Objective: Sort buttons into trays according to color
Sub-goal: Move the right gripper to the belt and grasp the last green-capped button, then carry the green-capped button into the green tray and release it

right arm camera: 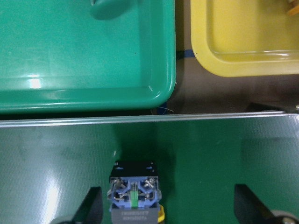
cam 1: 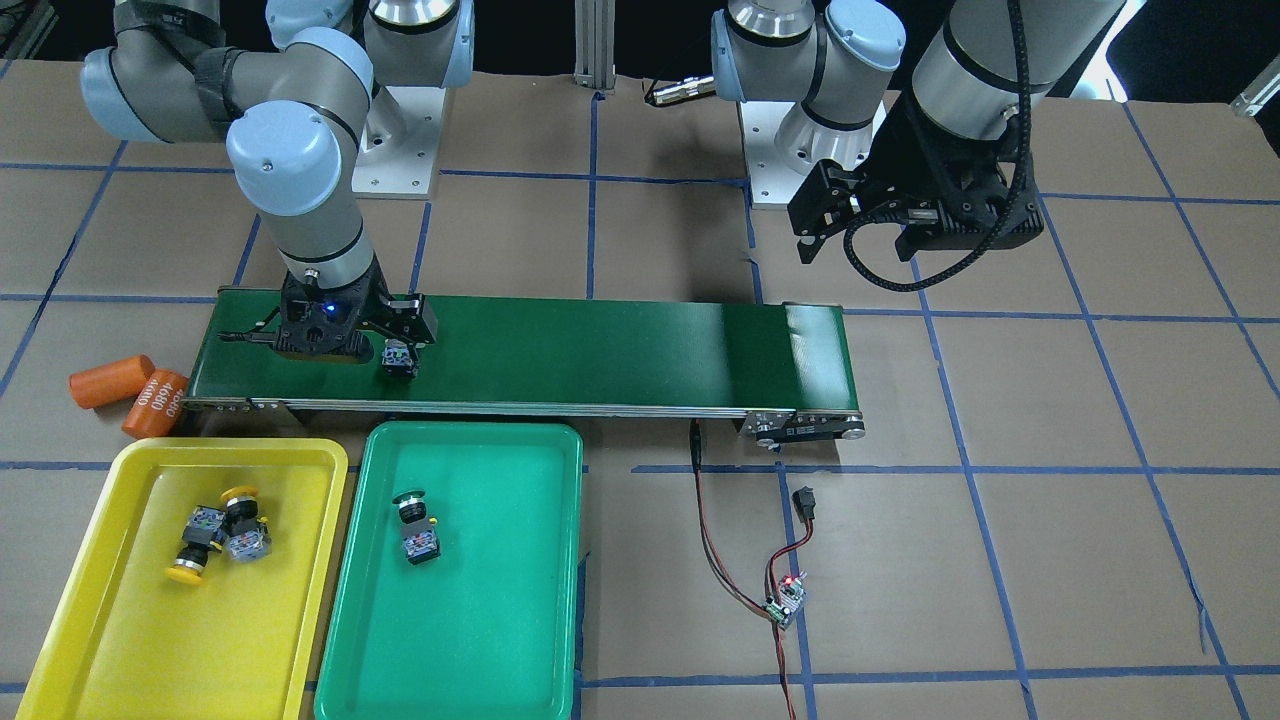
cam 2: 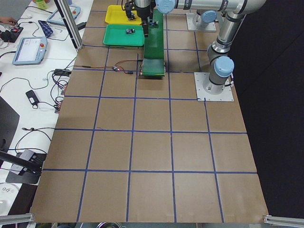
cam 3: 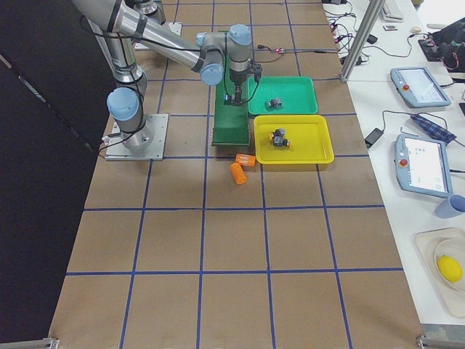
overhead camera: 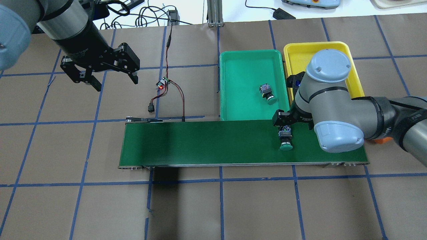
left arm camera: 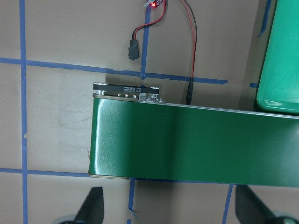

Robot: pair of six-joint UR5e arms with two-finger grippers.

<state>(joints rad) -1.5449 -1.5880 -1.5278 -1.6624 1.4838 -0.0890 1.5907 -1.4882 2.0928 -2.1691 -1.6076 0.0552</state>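
Brown paper surface (overhead camera: 66, 206), blue-taped in squares; cluttered desks (cam 3: 421, 73) line the room's edge. Right pincer (right arm camera: 168, 207) released astride a green button (overhead camera: 286, 140) at the right end of the belt (overhead camera: 200, 143); left pincer (overhead camera: 115, 83) released, far left.

Table (cam 1: 1100, 560) bears conveyor belt (cam 1: 600, 350), two trays (cam 1: 480, 640), orange cylinders (cam 1: 110, 381).

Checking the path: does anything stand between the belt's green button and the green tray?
Nothing visible does. The green button lies on the conveyor belt under the right gripper; only bare belt separates it from the green tray.
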